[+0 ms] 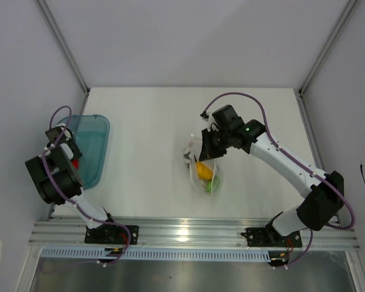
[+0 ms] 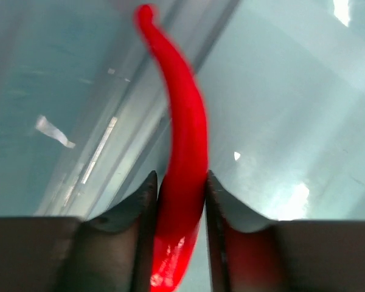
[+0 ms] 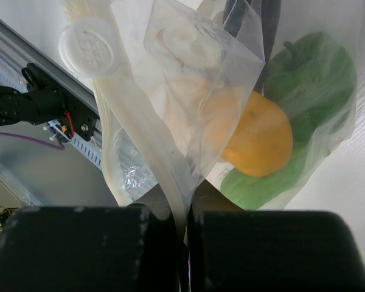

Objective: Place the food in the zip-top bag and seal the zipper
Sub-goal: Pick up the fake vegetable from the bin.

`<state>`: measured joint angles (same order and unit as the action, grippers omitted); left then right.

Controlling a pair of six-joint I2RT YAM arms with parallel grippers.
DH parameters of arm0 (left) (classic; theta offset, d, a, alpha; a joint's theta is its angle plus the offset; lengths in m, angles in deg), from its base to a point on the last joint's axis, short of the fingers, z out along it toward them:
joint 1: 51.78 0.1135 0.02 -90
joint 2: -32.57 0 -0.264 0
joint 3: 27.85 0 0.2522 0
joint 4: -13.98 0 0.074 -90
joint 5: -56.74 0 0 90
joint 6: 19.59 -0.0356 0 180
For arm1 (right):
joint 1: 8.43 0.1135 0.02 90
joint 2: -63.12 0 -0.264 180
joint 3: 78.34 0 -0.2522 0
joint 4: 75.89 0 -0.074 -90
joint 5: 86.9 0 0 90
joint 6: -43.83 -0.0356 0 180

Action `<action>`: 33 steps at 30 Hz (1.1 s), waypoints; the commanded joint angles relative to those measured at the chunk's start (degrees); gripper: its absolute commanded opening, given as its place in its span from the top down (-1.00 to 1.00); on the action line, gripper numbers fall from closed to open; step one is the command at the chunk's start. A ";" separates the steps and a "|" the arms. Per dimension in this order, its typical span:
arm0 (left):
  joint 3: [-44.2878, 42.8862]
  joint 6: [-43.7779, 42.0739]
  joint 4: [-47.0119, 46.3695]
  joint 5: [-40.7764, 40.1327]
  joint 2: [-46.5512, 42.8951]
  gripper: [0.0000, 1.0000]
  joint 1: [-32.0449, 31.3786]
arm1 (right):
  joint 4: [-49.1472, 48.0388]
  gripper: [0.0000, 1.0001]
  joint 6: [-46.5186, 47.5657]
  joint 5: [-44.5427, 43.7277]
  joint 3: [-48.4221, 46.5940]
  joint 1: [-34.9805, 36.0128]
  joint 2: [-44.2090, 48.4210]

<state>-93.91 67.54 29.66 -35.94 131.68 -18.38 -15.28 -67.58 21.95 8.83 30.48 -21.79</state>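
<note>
Both grippers loaded.
Left gripper [image 2: 177,182] pinches red chili [image 2: 184,121] over tray [image 1: 96,159], 9 o'clock; right gripper [image 3: 186,214] clamps zip-top bag [image 3: 198,67] edge.

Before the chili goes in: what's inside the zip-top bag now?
The zip-top bag holds a yellow pepper and green vegetables; a dark item near the top is mostly hidden by folded plastic.

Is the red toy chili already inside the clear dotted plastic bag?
No, the red toy chili is clamped in the left gripper.

Teal tray [image 1: 96,149] at table [image 1: 147,131] left edge.
</note>
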 commanded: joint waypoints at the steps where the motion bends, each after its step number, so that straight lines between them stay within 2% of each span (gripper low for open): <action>1: -0.70 1.47 4.50 -3.21 0.65 0.43 0.25 | -0.71 1.00 -1.00 -0.57 -0.82 0.63 1.32; 2: -0.71 1.73 4.59 -3.47 -0.40 0.54 0.25 | -0.71 1.00 -1.00 -0.83 -0.91 0.81 1.41; 4: -1.58 2.43 5.55 -4.70 -1.72 0.61 -0.10 | -0.62 1.00 -1.35 -1.18 -1.09 1.16 1.41; 7: -4.39 9.01 8.98 -6.38 -5.50 0.93 -0.80 | -0.79 1.00 -1.97 -1.80 -1.09 1.69 1.58; 11: -7.47 16.30 11.97 -3.66 -15.57 0.99 -2.99 | -0.53 1.00 -2.15 -3.37 -1.88 1.69 1.58; 12: -7.91 17.71 12.15 -2.00 -17.79 0.99 -3.43 | -0.36 1.00 -2.06 -3.90 -2.05 1.78 1.41; 14: -7.39 21.05 11.54 7.03 -22.45 0.99 -4.57 | 0.35 1.00 -1.71 -5.13 -3.02 1.78 1.06; 15: -6.86 25.68 10.32 10.81 -27.17 0.99 -5.10 | 0.69 1.00 -1.62 -6.53 -3.37 1.60 0.45; 16: -4.60 28.16 8.48 19.12 -29.65 0.99 -5.80 | 1.05 1.00 -1.53 -7.16 -3.98 1.51 0.18; 19: -2.55 32.84 3.55 26.66 -38.09 0.99 -13.17 | 1.49 1.00 -1.71 -9.52 -4.78 1.16 -0.70; 20: -1.16 33.19 2.41 30.06 -39.68 0.99 -19.46 | 1.58 1.00 -1.79 -10.06 -5.22 1.25 -0.88; 22: 0.34 35.29 -1.90 33.60 -43.81 0.99 -26.43 | 2.19 1.00 -2.41 -11.20 -5.83 1.07 -1.67; 23: 2.00 36.70 -5.13 36.40 -45.05 0.99 -33.16 | 2.37 1.00 -2.58 -11.55 -6.70 0.99 -2.10; 25: 5.87 42.84 -15.41 39.14 -48.03 0.99 -40.23 | 2.63 1.00 -3.37 -12.43 -7.41 0.99 -2.89; 26: 8.32 46.78 -18.23 38.98 -48.74 0.99 -46.62 | 2.63 1.00 -3.64 -12.96 -8.11 0.99 -3.16; 28: 11.24 49.36 -25.36 38.10 -50.06 0.99 -52.45 | 2.81 1.00 -4.16 -13.40 -8.82 0.90 -4.39; 29: 12.03 49.54 -26.68 37.40 -50.15 0.99 -58.22 | 2.89 1.00 -4.25 -13.40 -9.17 0.99 -4.74; 33: 12.92 46.65 -24.51 33.19 -49.02 0.99 -68.55 | 2.63 1.00 -5.05 -13.40 -9.61 1.07 -5.36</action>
<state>-81.12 112.52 11.01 -1.34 82.72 -81.72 -12.63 -71.29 9.98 1.84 31.57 -26.84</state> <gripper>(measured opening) 0.307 0.002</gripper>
